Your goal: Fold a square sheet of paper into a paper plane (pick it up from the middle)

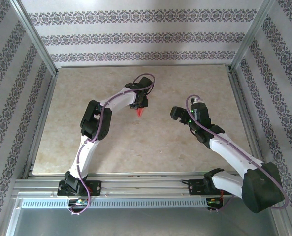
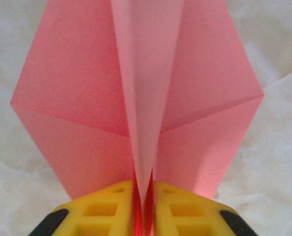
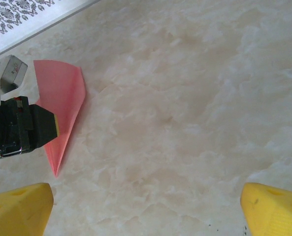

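Clerk: Paper plane [image 2: 141, 98], central ridge pinched between left fingers [image 2: 101, 209], wings spread beyond them. Right fingers [image 3: 17, 206] wide apart, empty, well aside.
Checker: Risk?
Clerk: Thin ridge may slip or crumple if pinch slackens. Far end cut off in left wrist view; contact with bench [image 3: 185, 98] unclear.
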Action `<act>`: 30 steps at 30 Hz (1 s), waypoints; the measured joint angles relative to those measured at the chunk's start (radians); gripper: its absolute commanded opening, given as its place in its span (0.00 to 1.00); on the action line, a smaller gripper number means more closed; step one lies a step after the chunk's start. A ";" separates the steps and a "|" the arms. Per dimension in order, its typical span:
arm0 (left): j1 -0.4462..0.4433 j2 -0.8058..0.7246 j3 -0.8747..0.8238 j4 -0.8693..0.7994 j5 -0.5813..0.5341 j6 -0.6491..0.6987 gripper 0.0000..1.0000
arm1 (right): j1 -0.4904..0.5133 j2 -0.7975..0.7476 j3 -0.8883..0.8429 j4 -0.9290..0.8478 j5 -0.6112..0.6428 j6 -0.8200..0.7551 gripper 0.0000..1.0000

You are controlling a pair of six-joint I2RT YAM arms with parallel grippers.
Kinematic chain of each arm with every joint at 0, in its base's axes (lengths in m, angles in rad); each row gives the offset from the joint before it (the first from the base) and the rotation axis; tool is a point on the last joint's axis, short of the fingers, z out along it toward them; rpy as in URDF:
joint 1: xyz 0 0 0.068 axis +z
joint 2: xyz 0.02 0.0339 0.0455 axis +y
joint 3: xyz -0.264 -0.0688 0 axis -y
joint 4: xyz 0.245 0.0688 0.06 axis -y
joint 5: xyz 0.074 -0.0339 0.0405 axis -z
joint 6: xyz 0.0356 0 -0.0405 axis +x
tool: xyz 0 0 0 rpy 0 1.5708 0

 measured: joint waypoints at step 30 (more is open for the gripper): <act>0.006 0.025 0.002 -0.011 0.000 -0.008 0.43 | -0.006 0.012 -0.012 0.011 -0.011 0.038 0.98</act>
